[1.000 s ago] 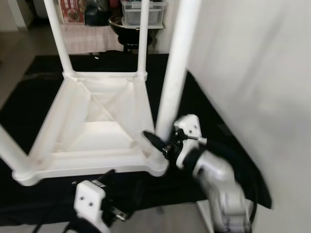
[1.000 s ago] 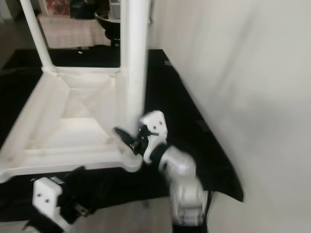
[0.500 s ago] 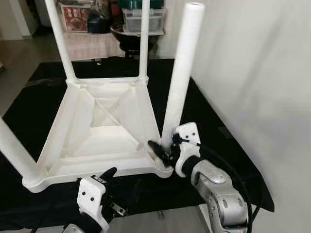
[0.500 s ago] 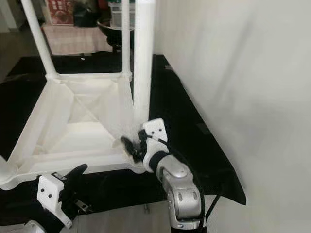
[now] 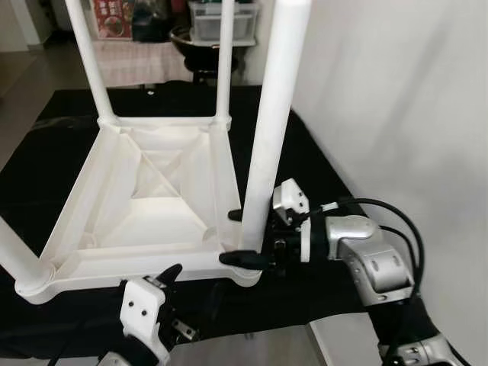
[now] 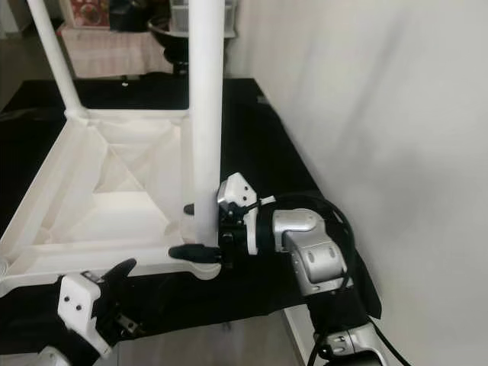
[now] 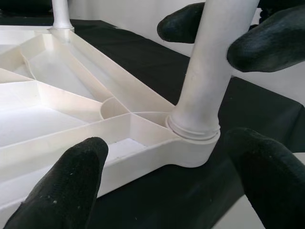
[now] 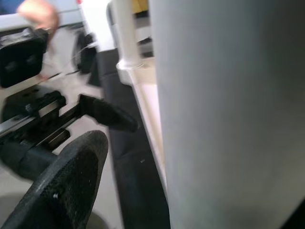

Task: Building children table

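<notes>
One white plastic children table [image 5: 145, 206], upside down on a black cloth [image 5: 320, 183] spread on a work table; four white legs counted: two at the far corners, far-left leg [image 5: 85, 53] and far-right leg [image 5: 224, 53], one near-left leg [image 5: 14, 248] cut off by the frame edge, and one near-right leg [image 5: 271, 130] standing upright in its corner socket; underside of the top shows diagonal ribs.

Two grippers. Right gripper [image 5: 242, 238] reaches in from the right at the base of the near-right leg; its two black fingers are spread apart, one on the far side of the leg and one on the near side low by the socket, so the leg sits between them; the fingers look close to or against the leg but real grip cannot be told; right wrist view has the leg very close and blurred with one black finger [image 8: 62, 186] beside it.

Left gripper [image 5: 156, 293] sits low in front of the table's near edge, clear of the table; left wrist view shows its fingers [image 7: 62, 191] wide apart, nothing between them, pointed at the near-right socket, with the right gripper's fingertips on either side of the leg above it.

White wall [image 5: 396, 99] to the right; boxes and clutter beyond the cloth, blurred.
</notes>
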Motion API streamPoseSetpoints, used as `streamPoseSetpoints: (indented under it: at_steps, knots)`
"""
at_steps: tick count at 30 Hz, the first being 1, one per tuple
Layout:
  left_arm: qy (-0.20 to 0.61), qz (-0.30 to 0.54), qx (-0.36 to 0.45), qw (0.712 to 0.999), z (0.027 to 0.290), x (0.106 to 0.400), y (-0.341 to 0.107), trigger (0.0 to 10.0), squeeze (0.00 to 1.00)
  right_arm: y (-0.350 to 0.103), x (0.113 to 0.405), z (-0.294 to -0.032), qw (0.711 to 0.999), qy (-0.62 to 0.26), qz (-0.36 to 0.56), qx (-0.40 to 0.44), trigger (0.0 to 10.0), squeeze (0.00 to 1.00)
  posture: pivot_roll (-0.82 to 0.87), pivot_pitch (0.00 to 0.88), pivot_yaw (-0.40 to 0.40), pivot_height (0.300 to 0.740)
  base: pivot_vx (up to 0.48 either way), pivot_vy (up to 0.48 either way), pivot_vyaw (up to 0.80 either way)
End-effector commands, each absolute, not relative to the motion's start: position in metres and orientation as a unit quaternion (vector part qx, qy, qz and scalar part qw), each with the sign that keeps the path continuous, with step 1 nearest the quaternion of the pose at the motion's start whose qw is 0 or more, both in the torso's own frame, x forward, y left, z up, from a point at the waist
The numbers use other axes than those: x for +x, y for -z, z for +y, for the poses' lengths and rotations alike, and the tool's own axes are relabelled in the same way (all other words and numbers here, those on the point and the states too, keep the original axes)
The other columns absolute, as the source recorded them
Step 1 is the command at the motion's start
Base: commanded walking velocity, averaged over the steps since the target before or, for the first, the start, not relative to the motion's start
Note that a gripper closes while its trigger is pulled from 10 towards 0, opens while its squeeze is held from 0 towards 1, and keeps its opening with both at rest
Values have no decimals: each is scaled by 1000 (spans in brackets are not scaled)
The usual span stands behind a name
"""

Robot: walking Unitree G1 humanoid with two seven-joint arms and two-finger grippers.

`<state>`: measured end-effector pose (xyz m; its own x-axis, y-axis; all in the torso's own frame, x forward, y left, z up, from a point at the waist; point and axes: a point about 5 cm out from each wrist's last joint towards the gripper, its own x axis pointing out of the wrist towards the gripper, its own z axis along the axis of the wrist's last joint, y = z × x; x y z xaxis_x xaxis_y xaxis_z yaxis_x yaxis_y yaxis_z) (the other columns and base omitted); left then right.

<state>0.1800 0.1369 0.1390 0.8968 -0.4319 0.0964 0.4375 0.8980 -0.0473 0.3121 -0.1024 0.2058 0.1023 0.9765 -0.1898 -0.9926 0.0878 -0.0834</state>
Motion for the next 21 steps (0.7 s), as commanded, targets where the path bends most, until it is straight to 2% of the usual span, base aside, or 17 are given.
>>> streamPoseSetpoints:
  at_steps: [1, 4, 5, 6, 9, 15, 20, 21]
  knots:
    - [224, -44, -35, 973, 134, 176, -142, 10000, 0, -204, 311, -98, 707, -700, 49, -92, 10000, 0, 100, 137, -95, 740, 0, 0, 0]
    - [224, -44, -35, 973, 134, 176, -142, 10000, 0, -204, 313, -98, 703, -704, 49, -91, 10000, 0, 101, 138, -94, 740, 0, 0, 0]
    - [223, -44, -35, 973, 134, 175, -142, 10000, 0, -203, 316, -98, 702, -704, 50, -91, 1961, 0, 101, 144, -93, 740, 0, 0, 0]
    - [223, -43, -35, 973, 134, 174, -142, 10000, 0, -202, 319, -99, 698, -708, 51, -91, 0, 0, 99, 150, -93, 740, 0, 0, 0]
    - [224, -42, -37, 973, 133, 173, -142, 10000, 0, -198, 323, -100, 692, -715, 54, -82, 0, 0, 83, 149, -95, 740, 0, 0, 0]
    - [225, -41, -38, 973, 131, 172, -141, 10000, 0, -194, 323, -104, 702, -708, 49, -68, 0, 0, 71, 147, -92, 740, 0, 0, 0]
    - [226, -41, -42, 972, 130, 173, -141, 10000, 0, -202, 320, -115, 745, -664, 23, -54, 0, 0, 59, 142, -89, 740, 0, 0, 0]
    - [226, -41, -42, 972, 130, 173, -141, 10000, 0, -202, 320, -115, 745, -664, 23, -54, 0, 0, 59, 142, -89, 740, 0, 0, 0]
